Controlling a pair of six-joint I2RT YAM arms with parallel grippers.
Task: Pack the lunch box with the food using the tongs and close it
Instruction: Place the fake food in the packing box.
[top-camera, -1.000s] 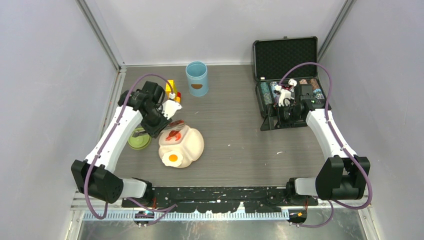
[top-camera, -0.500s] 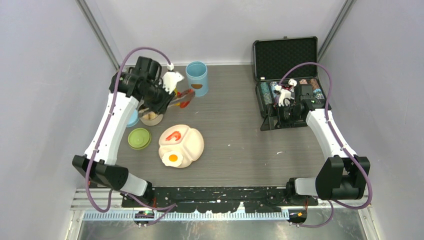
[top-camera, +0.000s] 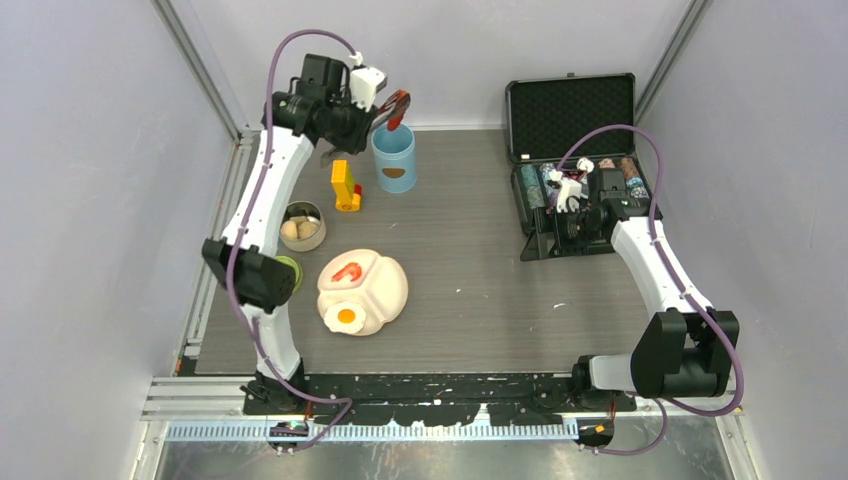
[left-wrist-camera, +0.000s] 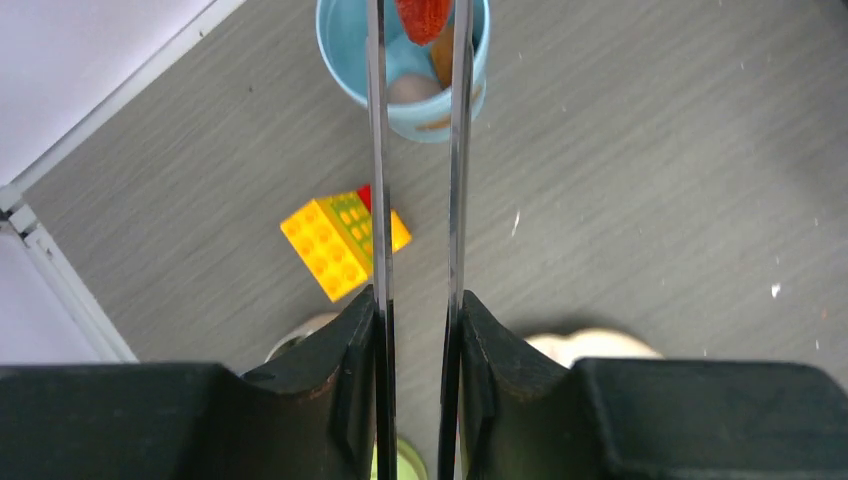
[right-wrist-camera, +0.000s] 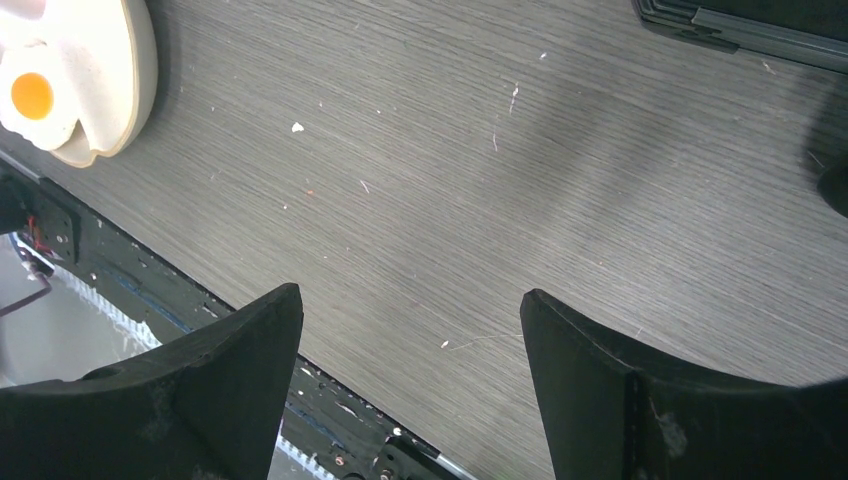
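My left gripper (top-camera: 368, 115) is raised at the back of the table, shut on the silver tongs (left-wrist-camera: 459, 150). The tongs' tips pinch a red sausage (left-wrist-camera: 424, 18) (top-camera: 397, 108) right over the open light-blue lunch box canister (top-camera: 393, 157) (left-wrist-camera: 405, 75). Inside the canister lie a pale pink egg (left-wrist-camera: 408, 90) and an orange-brown piece. The cream plate (top-camera: 385, 290) holds another red sausage (top-camera: 347, 271) and a fried egg (top-camera: 346, 317). A steel bowl (top-camera: 301, 226) holds beige food. My right gripper (right-wrist-camera: 410, 300) (top-camera: 550, 238) hangs open over bare table by the black case.
A yellow toy block (top-camera: 345, 185) (left-wrist-camera: 335, 240) lies left of the canister. The green lid (top-camera: 290, 272) peeks out from behind my left arm. The open black case (top-camera: 580, 150) stands at the back right. The plate's edge (right-wrist-camera: 100, 80) shows in the right wrist view.
My left arm lifted the tongs with a red sausage off the plate and swung them back and up over the canister. One sausage is left on the plate. The right arm stayed still.
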